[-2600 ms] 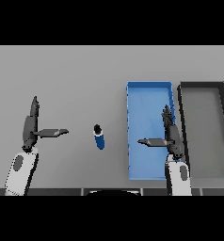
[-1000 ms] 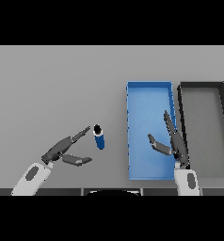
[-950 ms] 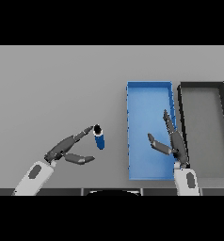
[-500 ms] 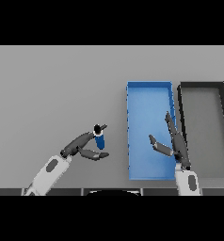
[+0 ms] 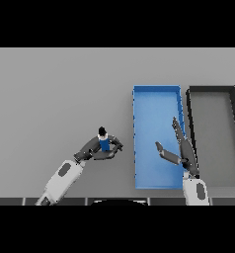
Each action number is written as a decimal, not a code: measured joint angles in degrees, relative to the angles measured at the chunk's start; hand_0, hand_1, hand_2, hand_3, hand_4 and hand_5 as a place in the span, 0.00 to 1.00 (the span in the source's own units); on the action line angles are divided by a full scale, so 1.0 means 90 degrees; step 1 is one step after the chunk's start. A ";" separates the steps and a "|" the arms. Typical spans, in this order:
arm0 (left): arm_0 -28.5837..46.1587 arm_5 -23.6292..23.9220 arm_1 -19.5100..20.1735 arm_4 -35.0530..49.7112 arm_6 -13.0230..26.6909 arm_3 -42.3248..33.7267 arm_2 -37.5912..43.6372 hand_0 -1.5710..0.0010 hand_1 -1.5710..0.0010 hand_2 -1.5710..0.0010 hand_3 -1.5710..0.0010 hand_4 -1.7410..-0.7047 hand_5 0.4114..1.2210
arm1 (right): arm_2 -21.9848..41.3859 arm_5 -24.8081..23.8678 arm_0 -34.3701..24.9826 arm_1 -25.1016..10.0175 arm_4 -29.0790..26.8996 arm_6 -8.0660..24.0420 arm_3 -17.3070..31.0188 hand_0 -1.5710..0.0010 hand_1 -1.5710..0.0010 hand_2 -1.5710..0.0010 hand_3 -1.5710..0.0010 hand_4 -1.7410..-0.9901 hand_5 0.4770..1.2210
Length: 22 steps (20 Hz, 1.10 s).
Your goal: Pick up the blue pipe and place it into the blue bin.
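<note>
left hand [image 5: 97, 150] seemingly curled, right hand [image 5: 181, 150] open

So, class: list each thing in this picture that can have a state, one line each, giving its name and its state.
blue pipe: upright on the table, outside the bins, gripped.
left robot hand: fingers curled round the blue pipe.
right robot hand: open, over the blue bin, holding nothing.
blue bin: nothing inside.
black bin: nothing inside.

The pipe [image 5: 103, 142] is blue with a black top end; the bin [image 5: 156, 96] is blue. The second bin [image 5: 212, 90] is black-walled with a grey floor, on a grey table [image 5: 55, 94].
</note>
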 measured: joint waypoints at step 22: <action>-0.0405 0.0151 -0.0083 0.0003 0.0202 -0.1717 -0.0424 0.00 0.00 0.00 0.08 0.01 1.00 | -0.0087 0.0007 -0.0100 -0.0162 0.0070 -0.0003 0.0105 1.00 1.00 1.00 1.00 0.74 0.20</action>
